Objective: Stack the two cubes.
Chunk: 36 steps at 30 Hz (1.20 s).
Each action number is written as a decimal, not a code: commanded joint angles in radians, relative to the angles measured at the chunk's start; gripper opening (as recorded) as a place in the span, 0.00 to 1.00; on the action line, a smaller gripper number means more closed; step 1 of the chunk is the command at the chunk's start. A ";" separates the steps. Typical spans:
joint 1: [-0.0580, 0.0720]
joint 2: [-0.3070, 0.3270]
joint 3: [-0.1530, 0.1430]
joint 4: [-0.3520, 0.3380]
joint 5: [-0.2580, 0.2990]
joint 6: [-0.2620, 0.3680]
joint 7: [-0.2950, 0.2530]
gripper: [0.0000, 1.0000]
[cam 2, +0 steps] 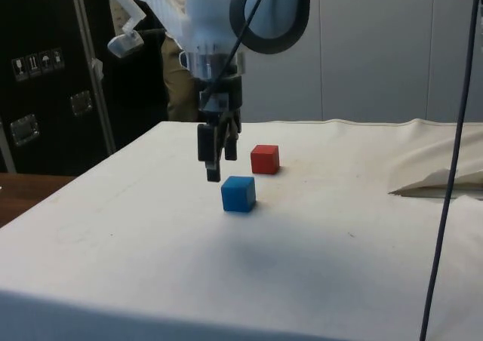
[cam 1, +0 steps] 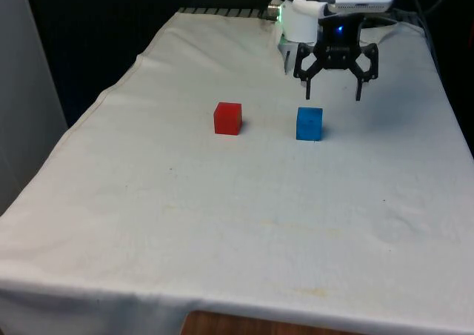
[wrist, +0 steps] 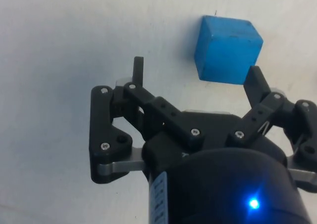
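In the front view, the blue cube (cam 1: 309, 124) stands on the white cloth of the bench (cam 1: 222, 224). The red cube (cam 1: 228, 118) stands apart from the blue cube, toward the front view's left, at about the same depth. The tool (cam 1: 334, 94) hangs in the air at about the same depth as the blue cube and a little toward the front view's right of it. Its fingers are spread wide and hold nothing.

In the side view, the tool (cam 2: 215, 167) is above the bench, close to the blue cube (cam 2: 238, 194) but not over it and not touching it. The red cube (cam 2: 265, 159) lies farther back than the blue cube. A person stands behind the robot.

In the wrist view, the blue cube (wrist: 227, 49) is just beyond the tips of the open fingers (wrist: 138, 71), nearer to one finger than to the other, not between them.

I judge that the task is at its beginning: both cubes are on the cloth, none is lifted or stacked. What is left is to bring the tool over one cube, grasp it, and set it on the other.
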 commanded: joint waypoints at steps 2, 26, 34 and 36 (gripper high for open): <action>-0.005 0.013 0.001 0.000 0.006 0.009 -0.013 1.00; -0.005 0.080 -0.043 0.008 0.000 0.008 -0.053 1.00; -0.011 0.097 -0.065 0.022 0.006 0.009 -0.047 1.00; -0.010 0.102 -0.072 0.026 0.006 0.008 -0.043 1.00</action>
